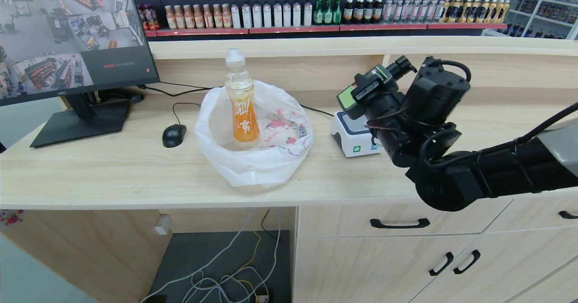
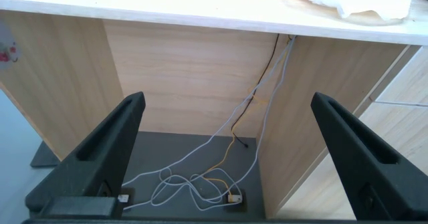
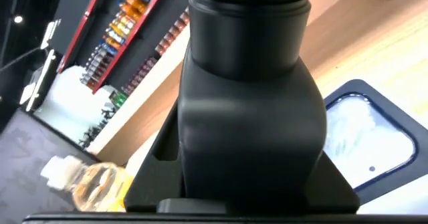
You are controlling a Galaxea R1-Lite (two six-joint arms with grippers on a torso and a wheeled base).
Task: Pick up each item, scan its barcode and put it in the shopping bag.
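Pale wood checkout counter runs across a shop, with drink shelves at twelve o'clock. At its middle sits the slumped white plastic shopping bag, and a tall clear bottle of orange drink stands upright inside it. At three o'clock from the bag lies the small white barcode scanner. Just above it the right gripper holds a dark container with a green and white label. Its fingers are masked, but I judge them closed on the container, since it hangs clear of the counter. The left gripper hangs below the counter edge, spread wide and holding nothing.

As I judge it, the barcode may face away from the scanner window and give no read. If the dark container is carried towards nine o'clock on a low path, it could topple the top-heavy bottle of orange drink or snag the limp bag rim. Nothing steadies the bag, so a drop from height could drag it askew.
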